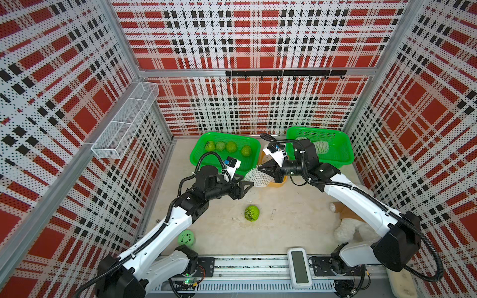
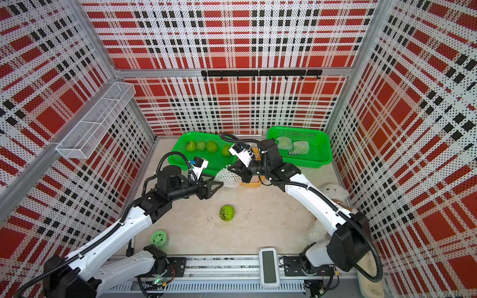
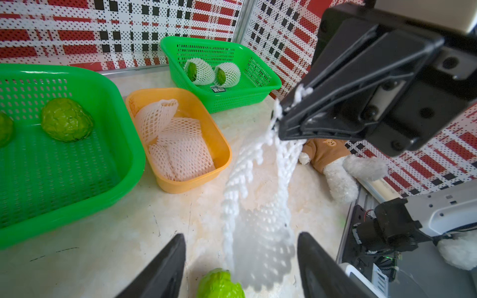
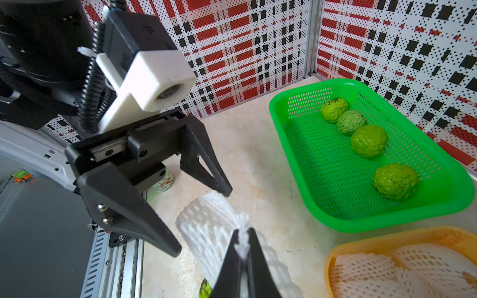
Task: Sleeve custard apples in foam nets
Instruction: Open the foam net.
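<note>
My right gripper (image 1: 259, 168) (image 4: 242, 232) is shut on one edge of a white foam net (image 1: 258, 178) (image 3: 258, 206), which hangs above the table. My left gripper (image 1: 247, 183) (image 3: 241, 236) is open, its fingers on either side of the net's other end and apart from it. Below them one bare custard apple (image 1: 252, 213) (image 3: 219, 283) lies on the table. Several more custard apples (image 1: 227, 147) (image 4: 369, 140) sit in the left green basket (image 1: 198, 154). Two netted ones (image 2: 284, 142) (image 3: 200, 71) lie in the right green basket (image 1: 343, 152). Spare foam nets (image 3: 178, 144) fill the orange basket (image 3: 191, 188).
A white plush bear (image 1: 348, 227) lies at the right, under my right arm. A tub with a holed green lid (image 1: 186, 238) sits near the front left. A white device (image 1: 299, 267) rests on the front rail. A wire shelf (image 1: 124, 123) hangs on the left wall.
</note>
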